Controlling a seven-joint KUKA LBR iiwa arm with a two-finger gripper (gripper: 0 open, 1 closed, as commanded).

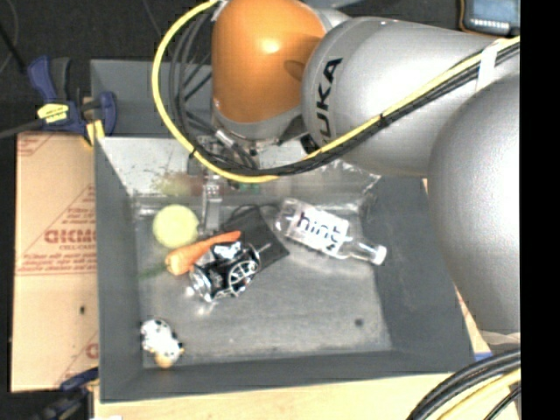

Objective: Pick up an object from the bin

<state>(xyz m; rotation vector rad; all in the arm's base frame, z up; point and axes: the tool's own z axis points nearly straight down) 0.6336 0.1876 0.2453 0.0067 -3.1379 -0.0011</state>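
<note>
Now, notes from above the grey metal bin (306, 318). The silver arm (394, 86) comes in from the right, and its orange cover (262, 59) hangs over the far-left part of the bin. A yellow cable (162, 68) loops round that cover.

Below the cover the pincer (211, 206) points down into the far-left part of the bin. It is mostly hidden by the wrist and its wiring, so I cannot tell whether it is wide or narrow. Nothing can be seen held in it.

Things nearest the pincer:
- A pale yellow-green ball (175, 226) sits just to its left, on the bin floor close to the left wall.
- An orange carrot (201, 250) lies just on the near side of it, thick end to the left below the ball, thin end pointing right.
- A black flat piece (261, 234) lies just to its right, set at a slant, with the carrot's thin end touching or overlapping it.

A black-and-white bundle (226, 271) rests against the near edge of the carrot and the black piece. Its exact kind is unclear.

Further right a clear bottle (324, 233) labelled "hint" lies on its side, cap end to the right.

A small cow toy (160, 341), black and white with some yellow, sits alone in the near-left corner, well apart from the rest.
</note>
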